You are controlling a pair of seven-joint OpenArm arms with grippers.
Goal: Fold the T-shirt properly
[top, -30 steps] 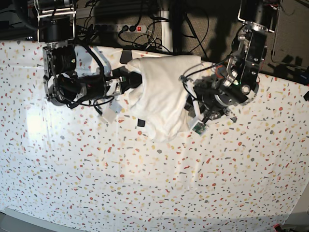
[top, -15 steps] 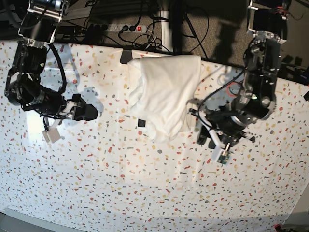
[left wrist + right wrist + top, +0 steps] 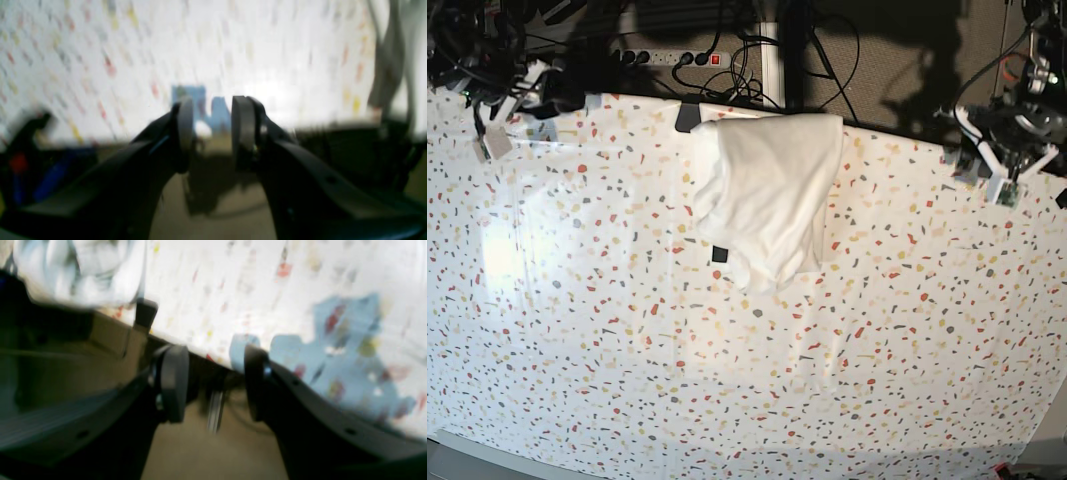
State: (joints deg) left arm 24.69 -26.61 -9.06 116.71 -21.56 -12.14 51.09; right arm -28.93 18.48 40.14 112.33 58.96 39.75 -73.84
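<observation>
Both grippers, the left gripper (image 3: 211,133) and the right gripper (image 3: 215,386), have black curved fingers with flat grey pads (image 3: 242,126). Small screw holes sit along the right fingers. In the base view each arm carries black cables and a small white camera block.

You have one T-shirt (image 3: 767,195), lying in a single white heap near the far edge of the counter (image 3: 727,380). Either side of the T-shirt you have two arms: the left gripper (image 3: 211,133) with two fingers (image 3: 185,130) apart, and the right gripper (image 3: 213,386) with two fingers (image 3: 173,386) apart. Behind the T-shirt sits one power strip (image 3: 672,58).
</observation>
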